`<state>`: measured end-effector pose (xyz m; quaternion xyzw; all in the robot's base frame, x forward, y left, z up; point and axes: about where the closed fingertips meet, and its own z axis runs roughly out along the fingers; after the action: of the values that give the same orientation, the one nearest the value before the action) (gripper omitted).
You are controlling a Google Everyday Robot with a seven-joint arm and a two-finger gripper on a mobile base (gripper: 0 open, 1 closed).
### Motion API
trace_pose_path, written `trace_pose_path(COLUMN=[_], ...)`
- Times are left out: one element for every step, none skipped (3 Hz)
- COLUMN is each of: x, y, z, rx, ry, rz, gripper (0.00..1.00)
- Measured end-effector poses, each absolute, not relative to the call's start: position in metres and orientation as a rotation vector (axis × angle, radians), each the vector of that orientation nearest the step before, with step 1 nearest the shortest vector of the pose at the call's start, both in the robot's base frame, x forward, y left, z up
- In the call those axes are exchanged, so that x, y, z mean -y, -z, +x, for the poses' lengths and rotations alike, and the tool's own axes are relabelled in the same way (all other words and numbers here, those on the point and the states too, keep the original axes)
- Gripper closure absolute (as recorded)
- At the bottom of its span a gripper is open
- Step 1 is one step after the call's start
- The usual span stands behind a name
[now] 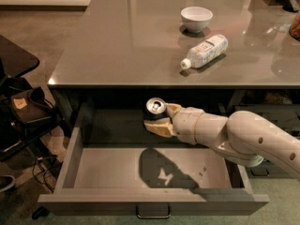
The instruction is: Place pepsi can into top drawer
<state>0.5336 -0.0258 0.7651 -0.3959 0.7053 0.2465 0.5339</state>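
The top drawer (pixel 93 165) is pulled wide open below the counter, with its dark pull handle (pixel 153 213) at the front. My gripper (pixel 158 118) reaches in from the right over the drawer's back part. It is shut on the pepsi can (pixel 155 108), which stands upright with its silver top showing, held above the drawer floor. The can's dark body is mostly hidden in shadow and by the fingers (pixel 158 127). The arm's shadow lies on the drawer floor.
On the grey counter (pixel 122 50) lie a white plastic bottle (pixel 205 50) on its side and a white bowl (pixel 196 18). A dark chair and cables (pixel 23 111) stand at the left. More drawers show under my arm at the right.
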Motion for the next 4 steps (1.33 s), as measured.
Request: trace_pose_path(x=[0.038, 0.034, 0.024, 0.050], y=[-0.756, -0.752, -0.737, -0.690], z=[0.536, 0.536, 0.525, 0.515], rx=[-1.703, -1.718, -1.768, -1.934], ry=[-0.570, -0.569, -0.572, -0.575], rz=[-0.935, -0.959, -1.039, -1.066], gripper=[1.00, 1.00, 1.00, 1.00])
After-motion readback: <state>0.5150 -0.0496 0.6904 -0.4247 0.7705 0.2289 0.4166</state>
